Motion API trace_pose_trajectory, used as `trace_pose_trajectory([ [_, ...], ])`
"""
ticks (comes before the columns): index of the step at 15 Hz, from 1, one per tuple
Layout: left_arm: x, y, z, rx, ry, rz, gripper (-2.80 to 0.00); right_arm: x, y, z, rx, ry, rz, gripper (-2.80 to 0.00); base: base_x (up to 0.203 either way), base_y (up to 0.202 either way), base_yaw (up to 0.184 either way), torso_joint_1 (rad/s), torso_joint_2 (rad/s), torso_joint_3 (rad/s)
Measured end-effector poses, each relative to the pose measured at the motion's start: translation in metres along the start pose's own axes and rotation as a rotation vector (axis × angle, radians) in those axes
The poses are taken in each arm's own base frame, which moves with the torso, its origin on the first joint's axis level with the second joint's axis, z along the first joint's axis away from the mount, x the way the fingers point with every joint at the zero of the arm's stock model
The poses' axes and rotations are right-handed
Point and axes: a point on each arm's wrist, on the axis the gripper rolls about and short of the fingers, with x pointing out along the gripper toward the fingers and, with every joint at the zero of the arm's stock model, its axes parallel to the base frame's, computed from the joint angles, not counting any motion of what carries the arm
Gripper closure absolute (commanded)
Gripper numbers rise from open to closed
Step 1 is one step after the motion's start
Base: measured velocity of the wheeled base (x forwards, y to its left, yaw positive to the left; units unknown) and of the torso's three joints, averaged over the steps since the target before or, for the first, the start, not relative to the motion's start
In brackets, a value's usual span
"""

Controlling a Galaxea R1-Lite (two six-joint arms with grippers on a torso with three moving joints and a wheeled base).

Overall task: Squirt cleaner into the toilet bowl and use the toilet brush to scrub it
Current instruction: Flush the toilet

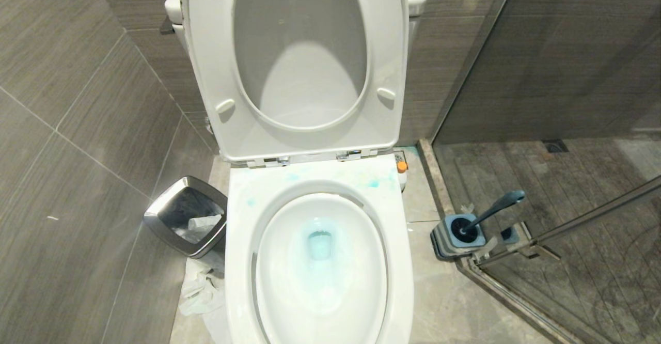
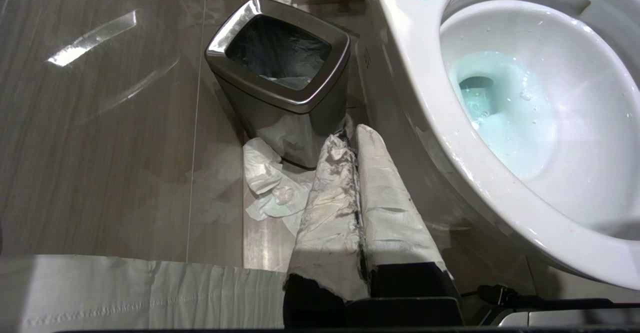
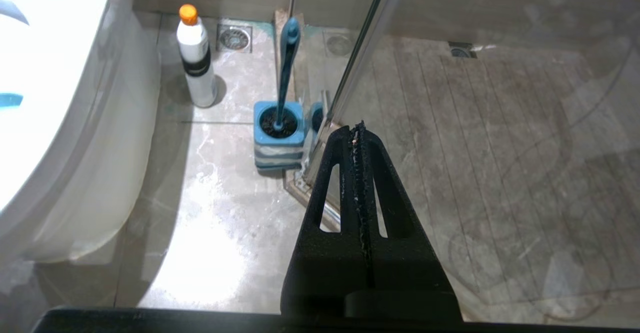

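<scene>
Grey tiled floor (image 3: pixel 215 208) is lying beneath the right gripper (image 3: pixel 359 128), whose fingers are pressing together on nothing. The brush (image 3: pixel 286 68) is standing in its holder (image 3: pixel 277 145) just ahead of it, apart. The left gripper (image 2: pixel 352 133), paper-wrapped, is closed and empty too, hanging between the bin (image 2: pixel 280 83) and the bowl (image 2: pixel 430 88), where blue cleaner (image 2: pixel 510 118) is pooling.
</scene>
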Motion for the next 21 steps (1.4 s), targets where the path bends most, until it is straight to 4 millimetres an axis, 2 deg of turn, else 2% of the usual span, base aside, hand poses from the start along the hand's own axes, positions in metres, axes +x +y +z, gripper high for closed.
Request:
trace_pose_trajectory([
  [5, 0.0, 0.0, 0.0, 0.0, 0.0, 0.0, 0.0, -0.005, 0.004, -0.017, -0.002, -0.037, 0.097, 0.0, 0.0, 0.0, 0.0, 0.0, 0.0, 0.0],
  [9, 0.0, 0.0, 0.0, 0.0, 0.0, 0.001, 0.0, -0.005, 0.007, -0.03, -0.002, 0.043, 0.173, 0.0, 0.0, 0.0, 0.0, 0.0, 0.0, 0.0],
  [21, 0.0, 0.0, 0.0, -0.006, 0.0, 0.002, 0.0, -0.005, 0.006, -0.03, 0.07, 0.049, 0.163, 0.0, 0.0, 0.0, 0.0, 0.0, 0.0, 0.0],
])
